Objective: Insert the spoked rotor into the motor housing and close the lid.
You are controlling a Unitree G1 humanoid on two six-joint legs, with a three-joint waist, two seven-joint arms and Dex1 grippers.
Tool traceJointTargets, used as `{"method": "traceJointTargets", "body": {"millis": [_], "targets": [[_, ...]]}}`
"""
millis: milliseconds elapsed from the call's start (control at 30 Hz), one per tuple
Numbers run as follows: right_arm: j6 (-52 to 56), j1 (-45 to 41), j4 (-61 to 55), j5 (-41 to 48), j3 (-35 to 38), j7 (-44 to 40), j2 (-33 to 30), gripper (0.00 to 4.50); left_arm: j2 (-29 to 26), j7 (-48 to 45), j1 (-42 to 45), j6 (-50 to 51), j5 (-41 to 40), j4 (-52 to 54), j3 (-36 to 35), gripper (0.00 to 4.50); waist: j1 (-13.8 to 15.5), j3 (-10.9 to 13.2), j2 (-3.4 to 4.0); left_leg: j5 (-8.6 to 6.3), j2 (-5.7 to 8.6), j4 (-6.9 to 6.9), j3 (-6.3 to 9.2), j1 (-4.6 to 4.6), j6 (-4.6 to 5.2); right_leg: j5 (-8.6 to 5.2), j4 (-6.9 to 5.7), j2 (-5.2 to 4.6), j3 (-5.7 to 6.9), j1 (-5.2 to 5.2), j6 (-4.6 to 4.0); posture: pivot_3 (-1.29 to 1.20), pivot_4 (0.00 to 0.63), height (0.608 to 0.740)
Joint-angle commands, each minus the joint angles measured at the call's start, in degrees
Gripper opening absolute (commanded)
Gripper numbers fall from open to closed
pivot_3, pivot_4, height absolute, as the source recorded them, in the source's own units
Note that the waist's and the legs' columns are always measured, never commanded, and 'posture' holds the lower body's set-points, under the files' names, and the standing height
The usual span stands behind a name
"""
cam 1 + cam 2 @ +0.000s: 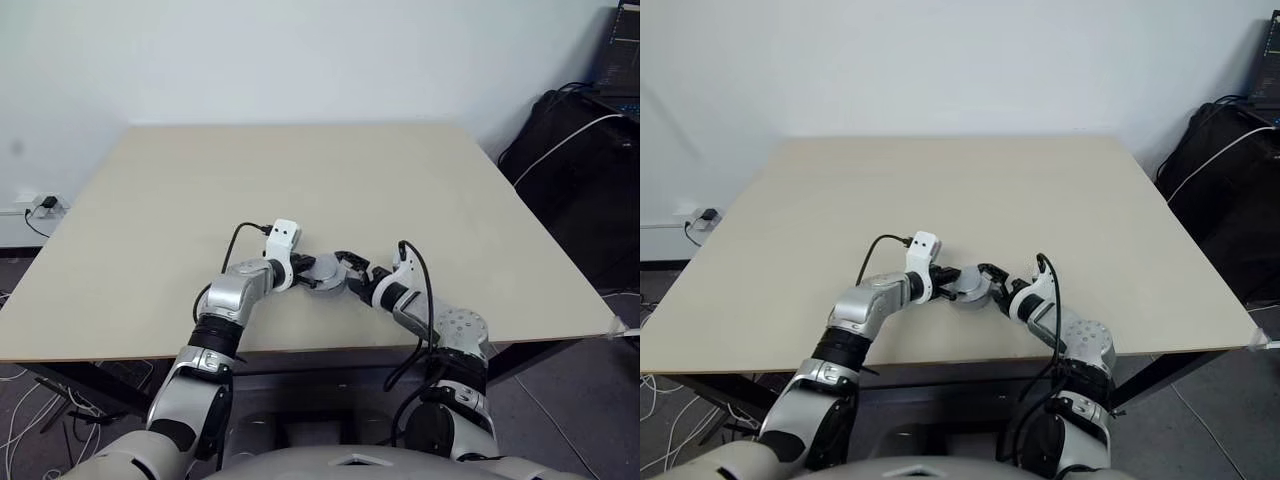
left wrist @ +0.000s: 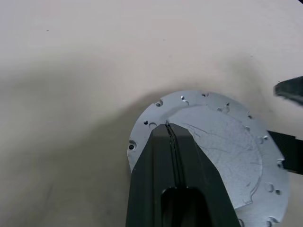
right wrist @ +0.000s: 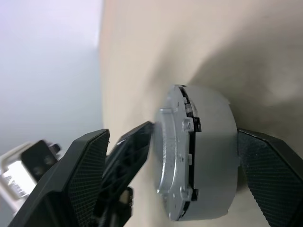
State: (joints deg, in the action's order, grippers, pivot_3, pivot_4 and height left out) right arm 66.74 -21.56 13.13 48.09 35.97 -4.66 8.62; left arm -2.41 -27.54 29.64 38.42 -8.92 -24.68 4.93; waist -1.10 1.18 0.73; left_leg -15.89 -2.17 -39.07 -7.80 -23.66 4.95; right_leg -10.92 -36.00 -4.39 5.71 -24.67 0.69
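A round grey-silver lid (image 2: 218, 151) with small holes round its rim lies on the beige table (image 1: 400, 180), near the front edge. Under it sits the motor housing (image 3: 215, 142), a smooth grey body with a dark seam between the two. My left gripper (image 2: 168, 125) is shut, its fingertips resting on the lid's top face. My right gripper (image 3: 173, 135) stands open and straddles the stack from the side. One finger (image 3: 270, 175) is at the housing's wall and the other is clear of the lid. The spoked rotor is hidden.
Both arms meet at the stack (image 1: 325, 272), close to the table's front edge. A black bag with a white cable (image 1: 570, 170) stands on the floor to the right of the table. A wall socket (image 1: 40, 207) is at the far left.
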Motion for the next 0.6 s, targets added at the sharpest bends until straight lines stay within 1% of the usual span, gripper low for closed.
{"method": "traceJointTargets", "body": {"millis": [33, 100, 300, 600], "targets": [[4.4, -0.95, -3.37, 6.15, -3.32, -3.46, 1.27, 4.44, 1.55, -1.17, -1.14, 1.77, 0.03, -2.13, 2.64, 0.0, -0.02, 0.0, 0.0, -0.01, 0.01, 0.0, 0.0, 0.0, 0.02, 0.0, 0.0, -0.01, 0.0, 0.01, 0.0, 0.0, 0.0, 0.74], [5.74, -0.65, -3.73, 5.93, -4.52, -3.45, 0.82, 4.44, 1.58, -1.18, -1.14, 1.74, 0.04, -2.11, 2.63, 0.0, -0.14, 0.0, 0.0, -0.03, 0.03, -0.01, -0.01, 0.0, 0.05, 0.0, 0.01, -0.06, 0.0, 0.01, 0.01, 0.0, 0.0, 0.74], [4.47, -0.09, -3.87, 3.66, -7.34, -2.51, -0.07, 4.44, 1.45, -1.19, -1.26, 1.74, 0.08, -1.92, 2.64, 0.0, -0.53, 0.0, 0.01, -0.02, -0.01, -0.01, -0.02, 0.06, 0.03, -0.03, 0.01, -0.09, 0.01, 0.01, 0.12, 0.0, 0.0, 0.74], [0.54, -0.2, -2.83, 2.74, -7.34, -1.46, -0.85, 4.44, 1.33, -1.31, -1.01, 1.4, 0.14, -2.29, 2.57, 0.0, -0.6, 0.0, 0.01, -0.01, -0.02, -0.01, -0.03, 0.06, 0.02, -0.02, 0.0, -0.01, 0.0, 0.01, 0.13, 0.0, 0.0, 0.74]]}}
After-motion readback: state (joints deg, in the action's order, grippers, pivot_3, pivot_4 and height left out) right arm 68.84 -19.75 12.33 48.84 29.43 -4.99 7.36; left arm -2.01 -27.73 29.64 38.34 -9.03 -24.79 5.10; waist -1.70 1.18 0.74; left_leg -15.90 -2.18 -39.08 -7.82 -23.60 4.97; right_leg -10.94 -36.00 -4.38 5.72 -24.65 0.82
